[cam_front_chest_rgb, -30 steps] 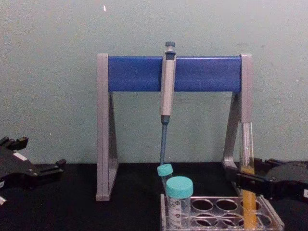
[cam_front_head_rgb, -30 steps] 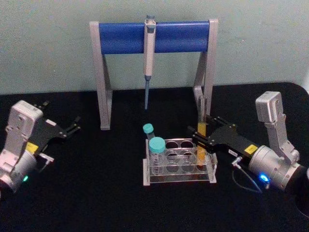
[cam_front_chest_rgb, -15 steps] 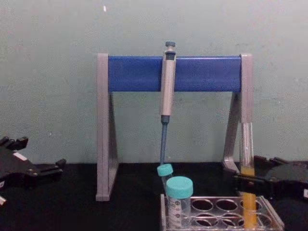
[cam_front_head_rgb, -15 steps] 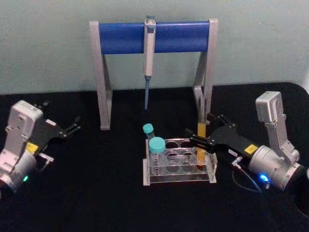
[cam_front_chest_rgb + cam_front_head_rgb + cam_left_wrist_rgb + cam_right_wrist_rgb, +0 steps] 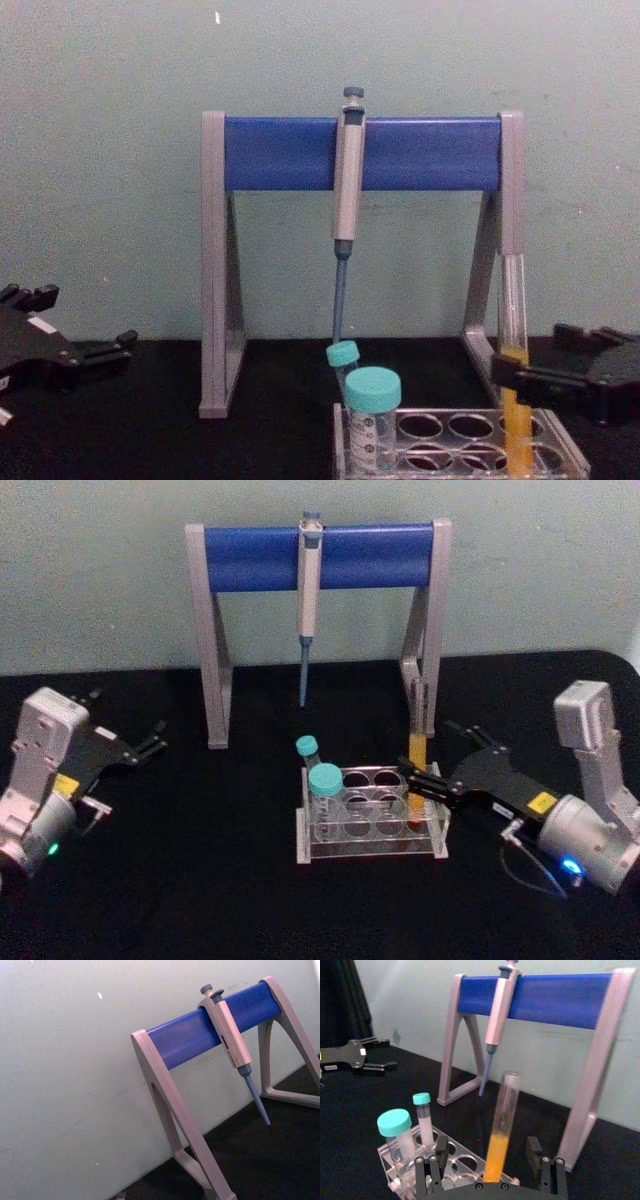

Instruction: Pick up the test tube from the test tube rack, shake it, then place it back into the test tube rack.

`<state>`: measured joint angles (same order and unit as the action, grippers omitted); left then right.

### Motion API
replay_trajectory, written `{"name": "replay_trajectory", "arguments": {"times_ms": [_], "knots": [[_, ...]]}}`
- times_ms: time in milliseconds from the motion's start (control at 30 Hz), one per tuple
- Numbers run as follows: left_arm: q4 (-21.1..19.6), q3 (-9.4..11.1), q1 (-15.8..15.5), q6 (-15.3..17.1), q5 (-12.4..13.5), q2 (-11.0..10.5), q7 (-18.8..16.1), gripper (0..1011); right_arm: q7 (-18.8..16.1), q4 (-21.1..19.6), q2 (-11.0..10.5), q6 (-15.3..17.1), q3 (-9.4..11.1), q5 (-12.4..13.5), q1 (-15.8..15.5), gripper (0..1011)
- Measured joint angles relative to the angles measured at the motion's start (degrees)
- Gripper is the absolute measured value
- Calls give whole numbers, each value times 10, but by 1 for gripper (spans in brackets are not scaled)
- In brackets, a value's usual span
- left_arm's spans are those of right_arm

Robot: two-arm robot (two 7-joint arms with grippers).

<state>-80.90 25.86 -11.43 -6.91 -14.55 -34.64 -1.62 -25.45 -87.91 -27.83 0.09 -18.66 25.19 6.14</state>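
Observation:
The test tube (image 5: 415,765), clear glass with orange-yellow liquid in its lower half, stands upright in the right-end hole of the clear test tube rack (image 5: 370,852). My right gripper (image 5: 429,751) is open just right of the rack. Its fingers flank the test tube (image 5: 500,1125) with a gap on both sides in the right wrist view, where the gripper (image 5: 487,1147) shows low down. From the chest, the tube (image 5: 513,400) rises from the rack (image 5: 450,432) beside the right gripper (image 5: 535,356). My left gripper (image 5: 128,716) rests open at the far left.
Two teal-capped tubes (image 5: 322,790) stand at the rack's left end. Behind the rack stands a grey-and-blue pipette stand (image 5: 320,558) with a pipette (image 5: 307,600) hanging from its bar. Black table (image 5: 200,880) lies around the rack, and a pale wall is behind.
The right gripper was only partly open around the test tube a second ago. It has since opened fully and drawn back a little to the right. The tube stays standing in the rack.

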Motion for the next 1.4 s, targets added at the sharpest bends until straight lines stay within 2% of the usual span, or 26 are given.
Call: {"name": "replay_trajectory", "arguments": {"times_ms": [200,333,533,667,933,1400], "knots": [[0,0,0,0,0,0,0,1001,40,-40,-9,-5,27,-9,-46,1000],[0,0,0,0,0,0,0,1001,78,-49,-1,-13,47,-28,-69,1000],[0,0,0,0,0,0,0,1001,128,-33,24,-22,63,-61,-74,1000],[0,0,0,0,0,0,0,1001,146,-16,41,-27,70,-73,-70,1000],[0,0,0,0,0,0,0,1001,157,22,65,-22,74,-90,-55,1000],[0,0,0,0,0,0,0,1001,130,57,84,-3,71,-109,-39,1000]]}}
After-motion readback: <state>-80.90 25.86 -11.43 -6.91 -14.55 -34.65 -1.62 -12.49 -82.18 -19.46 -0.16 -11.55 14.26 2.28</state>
